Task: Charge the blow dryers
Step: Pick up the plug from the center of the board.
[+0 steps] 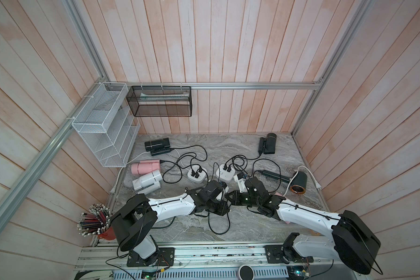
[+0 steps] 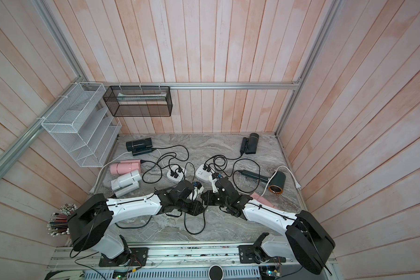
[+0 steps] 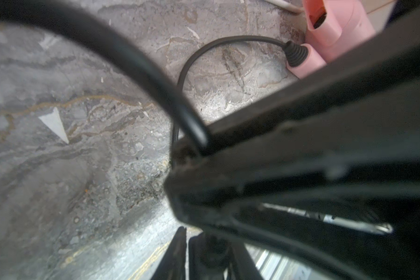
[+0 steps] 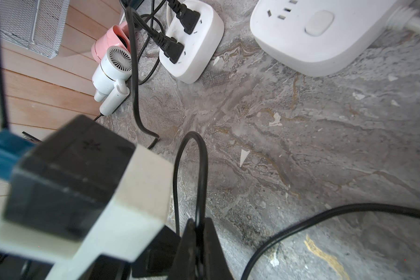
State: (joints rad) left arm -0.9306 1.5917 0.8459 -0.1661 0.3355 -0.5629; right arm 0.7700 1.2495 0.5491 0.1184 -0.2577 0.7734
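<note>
1. The worktop (image 1: 228,148) is grey, marble-veined stone, flecked with pale chips.
2. At its back lie two black dryers; the back-left dryer (image 1: 157,144) and the back-right dryer (image 1: 269,143).
3. At the left edge, a pink dryer (image 1: 144,167) lies just beside a light grey dryer (image 1: 147,181).
4. In the middle sit the left power strip (image 1: 195,179) and the right power strip (image 1: 226,176); both carry black plugs.
5. At the right lies a dark dryer (image 1: 300,185) with a copper mouth; a white cable (image 1: 310,173) curves past it.
6. A second pink dryer (image 2: 262,199) lies near the front right, largely hidden.
7. A loose black cord (image 1: 229,223) loops across the front.

Blow dryers (image 1: 157,145) lie scattered on their sides; black, pink, grey; corded.
</note>
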